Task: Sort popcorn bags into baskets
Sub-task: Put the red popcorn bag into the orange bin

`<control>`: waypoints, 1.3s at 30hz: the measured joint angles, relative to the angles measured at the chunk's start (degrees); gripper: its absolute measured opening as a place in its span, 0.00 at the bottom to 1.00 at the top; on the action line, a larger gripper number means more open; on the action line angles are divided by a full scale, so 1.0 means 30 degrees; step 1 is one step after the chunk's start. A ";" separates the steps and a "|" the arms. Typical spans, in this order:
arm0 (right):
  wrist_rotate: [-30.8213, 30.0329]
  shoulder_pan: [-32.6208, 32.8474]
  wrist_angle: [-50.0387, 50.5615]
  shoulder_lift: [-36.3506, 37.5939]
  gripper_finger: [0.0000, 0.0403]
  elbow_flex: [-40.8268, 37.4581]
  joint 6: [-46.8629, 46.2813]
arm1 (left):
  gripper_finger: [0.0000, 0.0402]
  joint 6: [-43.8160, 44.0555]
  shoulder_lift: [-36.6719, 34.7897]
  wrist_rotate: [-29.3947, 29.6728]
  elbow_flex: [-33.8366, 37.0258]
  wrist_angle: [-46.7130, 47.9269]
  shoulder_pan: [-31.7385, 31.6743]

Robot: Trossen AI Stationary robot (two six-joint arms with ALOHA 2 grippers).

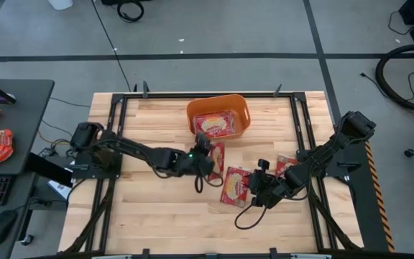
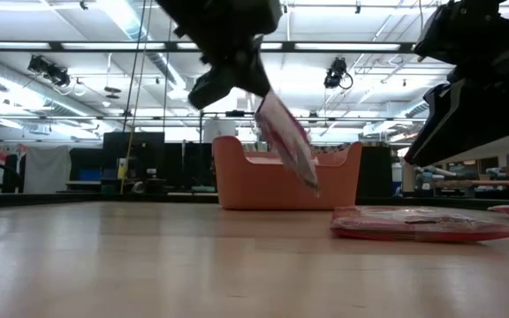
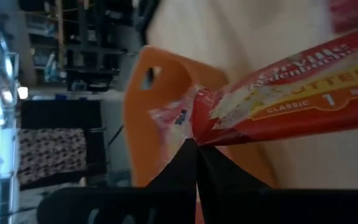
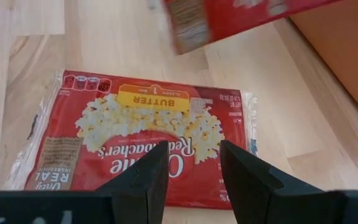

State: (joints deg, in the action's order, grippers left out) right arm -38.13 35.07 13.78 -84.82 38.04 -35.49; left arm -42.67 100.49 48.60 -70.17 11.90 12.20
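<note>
Four packets: glossy red flat popcorn bags show on or above the wooden table [image 1: 149, 208]; one already lies inside the orange plastic rectangular basket [image 1: 243, 108] at about 12 o'clock of the table centre; one hangs from the left gripper; one lies flat near the centre; one shows at 3 o'clock beside the right arm
Left gripper [image 1: 205, 162]: fingers pinched tight on the edge of the lifted bag [image 2: 288, 140]; the left wrist view shows the fingertips [image 3: 194, 163] meeting on the crimped seam; bag dangles clear of the table, just short of the basket at its 6 o'clock
Right gripper [image 4: 192, 167]: fingers spread apart, holding nothing, poised over the flat bag [image 4: 135, 137] at about 5 o'clock of the table centre
Step, as I judge it: carry to the basket, release not yet made
Risk, grip: hold is on a thin seam only; a swing could let the packet slip and drop short of the rim
Risk, rim: the hanging lower end may catch the near wall and shove the basket
Risk, arms: both work close together; crossing paths could clash
</note>
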 joint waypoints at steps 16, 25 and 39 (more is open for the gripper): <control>-0.0072 0.0000 0.0015 0.0000 0.37 0.0000 0.0031 | 0.00 -0.0994 -0.0001 0.0405 -0.2260 -0.0463 -0.5511; -0.0066 0.0000 0.0005 0.0000 0.37 0.0000 0.0176 | 0.00 0.3862 0.0109 0.1671 -0.2275 0.1763 -0.8207; -0.0100 0.0000 -0.0575 0.0000 0.37 0.0000 0.0348 | 0.01 1.1807 0.0350 -0.3088 -0.2267 0.8786 -0.8036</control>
State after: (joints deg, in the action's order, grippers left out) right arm -38.43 35.07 12.05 -84.82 38.04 -34.44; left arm -7.25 101.54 39.34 -76.97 38.26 -11.91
